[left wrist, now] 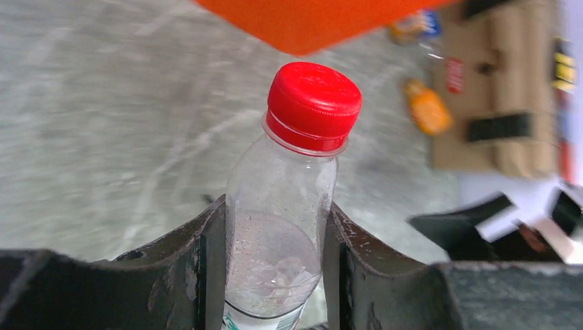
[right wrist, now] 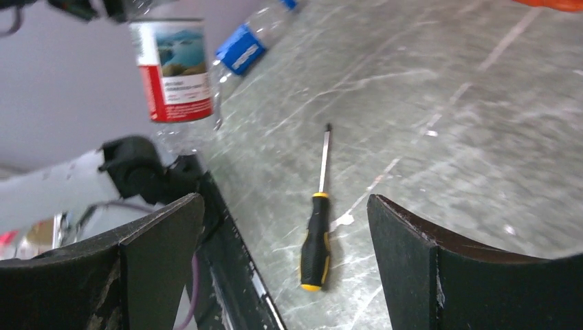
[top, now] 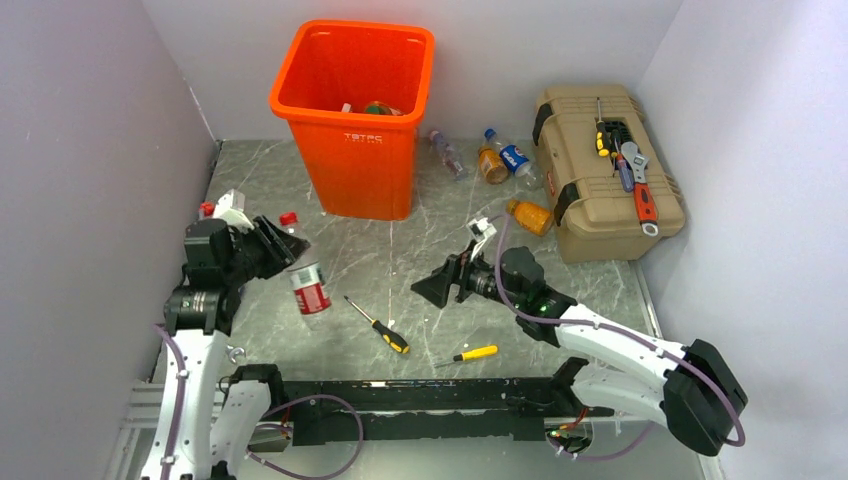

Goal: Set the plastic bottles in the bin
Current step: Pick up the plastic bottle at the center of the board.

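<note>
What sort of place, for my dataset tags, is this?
Likely a robot test cell, not a home: plain walls box in a grey marbled table, with an orange bin and tan toolbox staged on it.

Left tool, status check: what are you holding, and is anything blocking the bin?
Left tool shut on red-capped bottle. Right tool open, empty. Bin ahead, nothing seen between. More bottles by toolbox.
</note>
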`<state>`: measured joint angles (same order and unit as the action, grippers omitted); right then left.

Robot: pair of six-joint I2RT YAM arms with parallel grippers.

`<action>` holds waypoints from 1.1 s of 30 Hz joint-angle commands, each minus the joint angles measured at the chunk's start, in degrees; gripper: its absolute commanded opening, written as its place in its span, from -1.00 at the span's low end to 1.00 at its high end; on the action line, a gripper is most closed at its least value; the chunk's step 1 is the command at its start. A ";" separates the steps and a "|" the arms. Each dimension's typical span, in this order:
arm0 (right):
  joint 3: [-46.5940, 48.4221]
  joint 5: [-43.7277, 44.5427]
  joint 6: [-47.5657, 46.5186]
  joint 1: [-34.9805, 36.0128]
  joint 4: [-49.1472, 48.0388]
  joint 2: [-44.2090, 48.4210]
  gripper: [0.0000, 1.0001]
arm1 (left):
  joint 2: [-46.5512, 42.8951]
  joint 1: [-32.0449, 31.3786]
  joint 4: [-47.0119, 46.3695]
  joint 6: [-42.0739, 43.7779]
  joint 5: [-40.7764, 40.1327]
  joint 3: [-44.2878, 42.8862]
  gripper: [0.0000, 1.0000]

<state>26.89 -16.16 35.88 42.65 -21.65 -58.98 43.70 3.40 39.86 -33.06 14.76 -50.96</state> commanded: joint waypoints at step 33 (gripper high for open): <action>11.70 10.12 -22.65 15.78 -11.41 4.62 0.99 | 12.02 -17.90 -115.00 -29.99 45.84 10.38 -0.47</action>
<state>35.03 -3.11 14.52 57.93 -27.68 -51.44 57.30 -14.37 -62.39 -57.60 59.61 -41.43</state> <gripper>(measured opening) 0.994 0.481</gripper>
